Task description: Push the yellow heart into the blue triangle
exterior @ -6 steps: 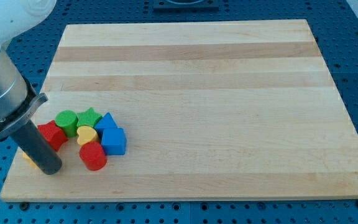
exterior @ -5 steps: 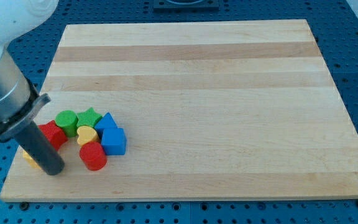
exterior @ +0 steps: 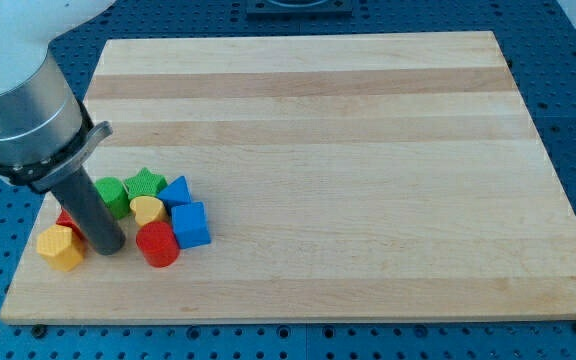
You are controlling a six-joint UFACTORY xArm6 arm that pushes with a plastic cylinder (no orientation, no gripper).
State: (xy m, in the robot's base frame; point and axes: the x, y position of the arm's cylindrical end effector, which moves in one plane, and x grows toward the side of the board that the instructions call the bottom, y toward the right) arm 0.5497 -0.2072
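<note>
The yellow heart (exterior: 148,210) lies in a tight cluster near the board's lower left. The blue triangle (exterior: 177,190) sits just to its upper right, touching it or nearly so. My tip (exterior: 108,248) rests on the board at the heart's lower left, about a block's width away, between a yellow block (exterior: 60,247) and a red cylinder (exterior: 157,244). The rod leans up to the view's left and hides most of a red block (exterior: 66,219).
A green cylinder (exterior: 114,194) and a green star (exterior: 145,183) sit above the heart. Another blue block (exterior: 190,224) lies to its right. The wooden board's (exterior: 368,150) left edge and bottom edge are close to the cluster.
My tip has moved right and slightly up, into the cluster's left side. The cluster has shifted a little right. The yellow block, hidden before, now shows left of the rod.
</note>
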